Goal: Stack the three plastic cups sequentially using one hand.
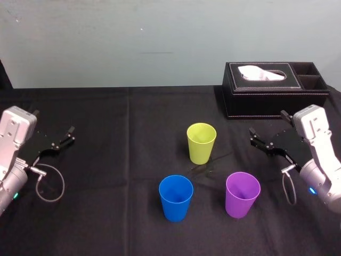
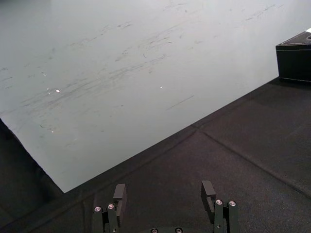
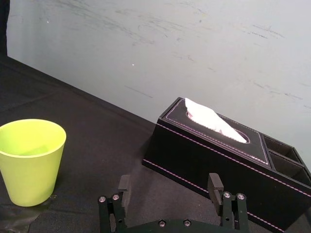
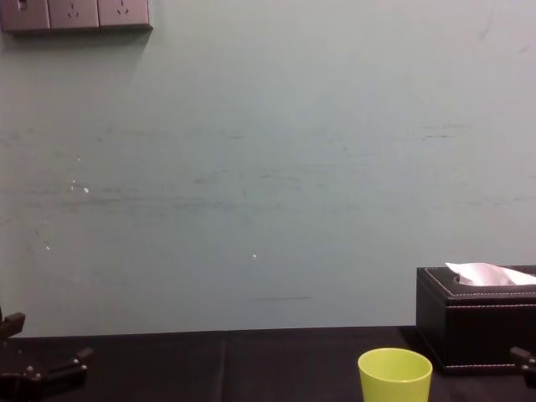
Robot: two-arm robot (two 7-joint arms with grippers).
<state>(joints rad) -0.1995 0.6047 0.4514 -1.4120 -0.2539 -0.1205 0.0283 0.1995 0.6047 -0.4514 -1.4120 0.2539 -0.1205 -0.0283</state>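
Three plastic cups stand upright and apart on the black cloth: a yellow-green cup (image 1: 202, 143) (image 3: 31, 160) (image 4: 394, 375) at the middle, a blue cup (image 1: 176, 198) nearer on the left, and a purple cup (image 1: 242, 194) nearer on the right. My right gripper (image 1: 268, 124) (image 3: 169, 183) hovers open to the right of the yellow-green cup, with nothing between its fingers. Over the table's left side, far from the cups, my left gripper (image 1: 53, 121) (image 2: 164, 194) is open and holds nothing.
A black tissue box (image 1: 274, 88) (image 3: 218, 155) (image 4: 473, 318) with a white tissue stands at the back right, just beyond the right gripper. A pale wall closes off the table's far edge. Bare black cloth (image 1: 122, 144) lies between the left gripper and the cups.
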